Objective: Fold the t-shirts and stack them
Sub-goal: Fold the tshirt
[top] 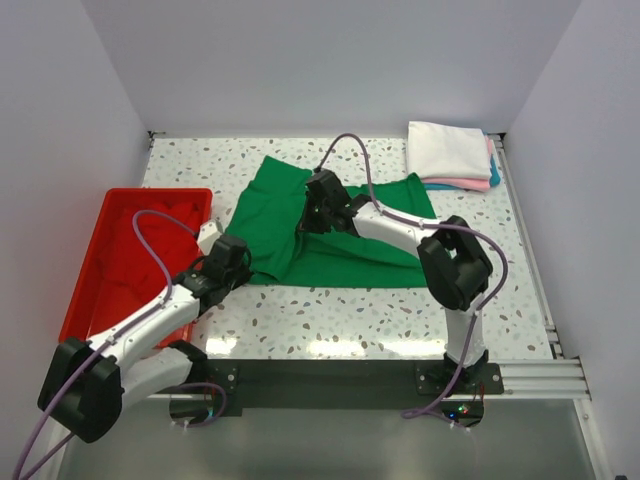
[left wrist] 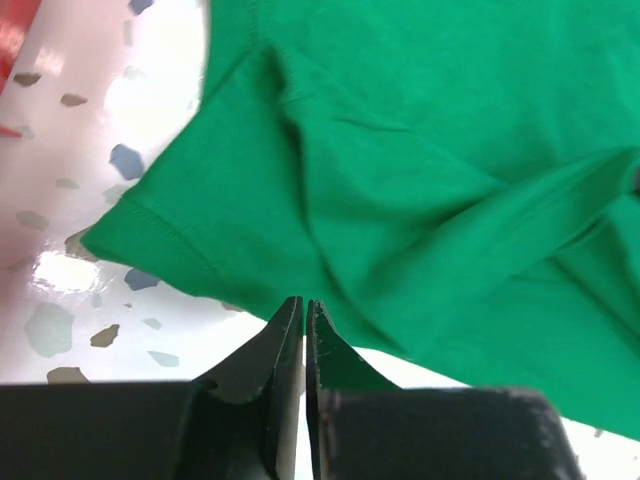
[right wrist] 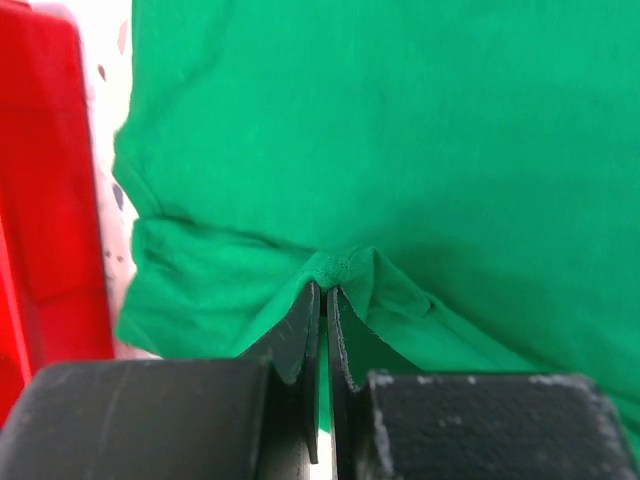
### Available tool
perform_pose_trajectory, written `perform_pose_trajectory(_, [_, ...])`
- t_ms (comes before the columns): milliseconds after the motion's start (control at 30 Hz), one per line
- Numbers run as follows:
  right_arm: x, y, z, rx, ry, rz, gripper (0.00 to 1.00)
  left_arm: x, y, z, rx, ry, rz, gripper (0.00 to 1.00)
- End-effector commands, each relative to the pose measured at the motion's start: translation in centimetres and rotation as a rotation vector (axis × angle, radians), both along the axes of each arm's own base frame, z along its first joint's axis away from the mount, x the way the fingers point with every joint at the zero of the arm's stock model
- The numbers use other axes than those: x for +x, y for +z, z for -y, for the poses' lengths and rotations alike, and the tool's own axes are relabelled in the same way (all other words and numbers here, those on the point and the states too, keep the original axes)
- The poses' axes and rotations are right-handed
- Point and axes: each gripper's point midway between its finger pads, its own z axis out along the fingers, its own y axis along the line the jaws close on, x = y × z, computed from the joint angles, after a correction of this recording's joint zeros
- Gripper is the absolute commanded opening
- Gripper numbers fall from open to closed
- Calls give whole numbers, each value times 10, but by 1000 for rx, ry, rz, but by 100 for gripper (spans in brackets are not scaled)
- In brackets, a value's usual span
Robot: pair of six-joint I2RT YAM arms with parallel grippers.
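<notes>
Centrally on the table [top: 350,320], the green t-shirt [top: 275,215] lies partly spread and rumpled, one end reaching toward the far edge and its lower hem running parallel to the near edge. One sleeve points toward the left edge, its stitched hem flat on the speckled surface.

The folded t-shirts [top: 448,150] sit stacked in the far right corner: white on top, then pink [top: 455,184], with light blue [top: 494,175] showing at the right side of the pile. This stack is right next to the green shirt.

The right fingers [right wrist: 300,340] are pressed together on a raised pucker of green cloth near the shirt's middle.

The left fingers [left wrist: 285,350] are drawn to a thin slit, tips at the hem by the shirt's near left corner. No cloth is caught between them.

The red tray [top: 105,280] stands along the left edge, just beside the left arm and separate from the shirt.
</notes>
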Motion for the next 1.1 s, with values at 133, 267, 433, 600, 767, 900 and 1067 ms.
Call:
perform_pose_trajectory(133, [37, 27, -17, 111, 30, 45, 0, -3, -33, -18, 41, 93, -57, 3])
perform_pose_trajectory(267, [47, 19, -15, 124, 24, 27, 0, -4, -47, -23, 63, 109, -84, 2])
perform_pose_trajectory(433, [60, 10, -15, 143, 22, 10, 0, -8, -59, -28, 83, 117, -118, 2])
perform_pose_trajectory(600, [71, 6, -16, 158, 33, 2, 0, -16, -62, -27, 62, 113, -130, 2])
perform_pose_trajectory(767, [79, 4, -7, 171, 21, -2, 9, -19, -53, -26, 51, 97, -120, 2])
perform_pose_trajectory(900, [85, 15, 1, 152, 18, 33, 31, -18, -38, -23, 33, 70, -96, 2])
perform_pose_trajectory(1067, [87, 39, 14, 91, 25, 108, 54, -6, 2, -9, -18, 5, -9, 4])
